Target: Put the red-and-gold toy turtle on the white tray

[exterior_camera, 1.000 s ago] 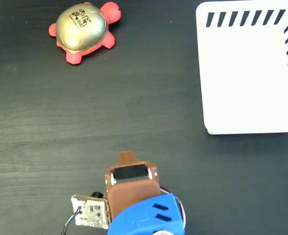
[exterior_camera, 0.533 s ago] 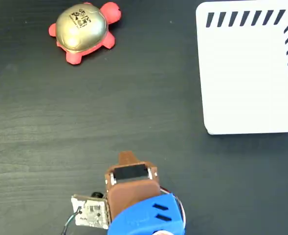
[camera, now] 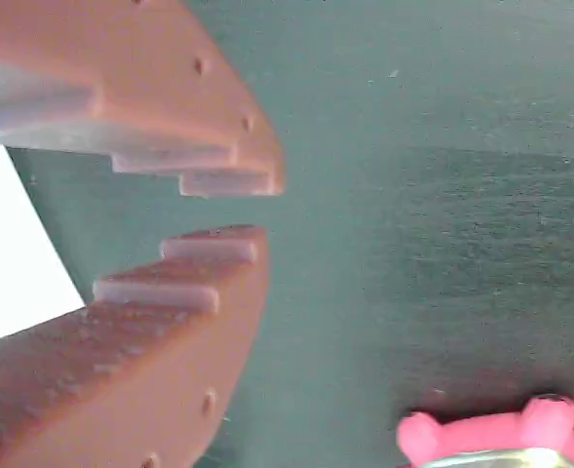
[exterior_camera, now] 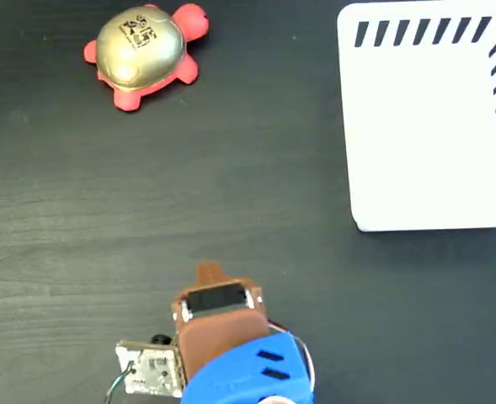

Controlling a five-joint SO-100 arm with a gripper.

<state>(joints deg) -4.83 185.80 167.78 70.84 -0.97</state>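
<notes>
The red-and-gold toy turtle point(exterior_camera: 142, 52) sits upright on the dark table at the top left of the fixed view, its gold shell and black mark facing up. The white tray point(exterior_camera: 433, 126) with black stripes lies at the top right and holds nothing. My brown gripper point(exterior_camera: 207, 271) is low in the middle, far from both. In the wrist view the gripper point(camera: 265, 207) has its toothed fingers slightly apart with only table between them. The turtle's red feet point(camera: 501, 439) show at the bottom right, and a piece of the tray point(camera: 14, 253) shows at the left.
The dark wood-grain table point(exterior_camera: 104, 210) lies between the gripper and the turtle. A small circuit board point(exterior_camera: 151, 370) with wires hangs at the left of the wrist, beside the blue arm segment point(exterior_camera: 248, 374).
The arm has shifted a little to the left and down in the fixed view. The turtle and tray have not moved.
</notes>
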